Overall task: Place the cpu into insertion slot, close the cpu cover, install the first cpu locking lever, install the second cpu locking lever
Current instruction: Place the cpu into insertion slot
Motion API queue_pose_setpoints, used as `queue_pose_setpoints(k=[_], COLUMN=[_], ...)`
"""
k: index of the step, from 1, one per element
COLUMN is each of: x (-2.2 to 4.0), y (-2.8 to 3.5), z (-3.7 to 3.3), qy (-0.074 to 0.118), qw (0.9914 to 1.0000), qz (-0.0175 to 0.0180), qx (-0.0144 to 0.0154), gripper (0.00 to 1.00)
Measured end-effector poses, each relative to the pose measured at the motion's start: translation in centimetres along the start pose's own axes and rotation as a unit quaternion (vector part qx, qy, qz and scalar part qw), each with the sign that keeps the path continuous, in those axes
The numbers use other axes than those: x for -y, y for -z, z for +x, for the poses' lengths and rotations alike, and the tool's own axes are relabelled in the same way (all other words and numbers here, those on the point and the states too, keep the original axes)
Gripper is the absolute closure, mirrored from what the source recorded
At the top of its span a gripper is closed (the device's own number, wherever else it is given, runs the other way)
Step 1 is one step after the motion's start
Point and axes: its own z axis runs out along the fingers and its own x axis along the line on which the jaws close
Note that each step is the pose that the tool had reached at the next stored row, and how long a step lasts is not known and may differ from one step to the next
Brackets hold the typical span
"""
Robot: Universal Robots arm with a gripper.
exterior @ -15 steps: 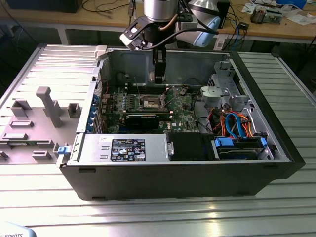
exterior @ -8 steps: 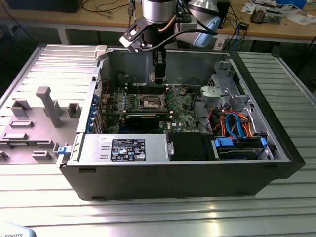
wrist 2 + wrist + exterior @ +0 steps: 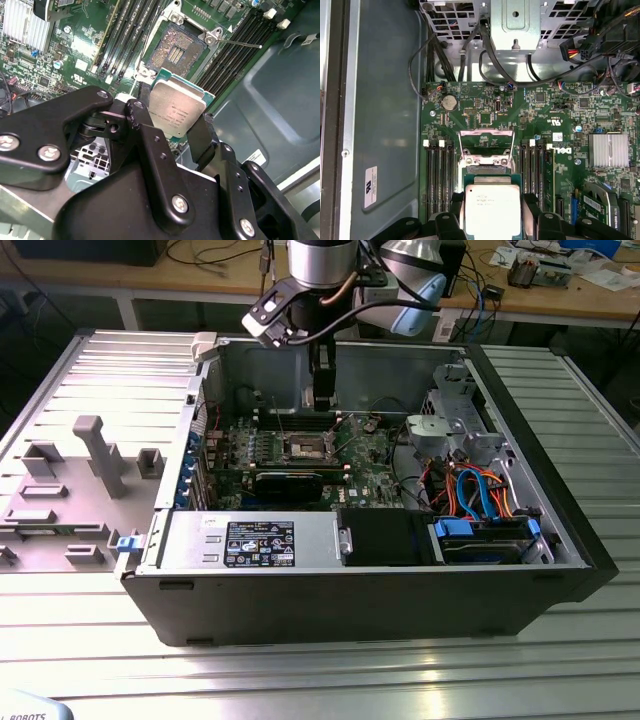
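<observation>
My gripper (image 3: 172, 120) is shut on the cpu (image 3: 177, 112), a small square chip with a silver-grey top, pinched at two opposite edges by the black fingers (image 3: 202, 137). The same cpu (image 3: 492, 207) also appears in the first wrist view. It hangs above the green board, close to the insertion slot (image 3: 177, 47), whose dark centre lies bare inside a silvery rim. A thin silvery frame that looks like the cpu cover (image 3: 486, 134) stands open beside the slot. A thin lever rod (image 3: 245, 44) sticks out sideways. In the exterior view my gripper (image 3: 322, 390) reaches down into the open computer case over the slot (image 3: 305, 448).
Long black memory slots (image 3: 437, 175) flank the socket on both sides. A finned heatsink (image 3: 609, 150), a metal drive cage (image 3: 455, 425) with orange and blue cables (image 3: 480, 495), and a power supply (image 3: 250, 540) crowd the case. A grey fixture tray (image 3: 70, 490) lies at the exterior view's left.
</observation>
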Motion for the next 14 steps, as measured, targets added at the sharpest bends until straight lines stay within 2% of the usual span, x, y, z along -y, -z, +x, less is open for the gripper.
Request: queue_pose_setpoints(k=[14], x=[0.04], y=[-0.63], z=[-0.01], qy=[0.0], qw=[1.0], qz=[-0.0001], qx=[0.0001], gripper=[0.46])
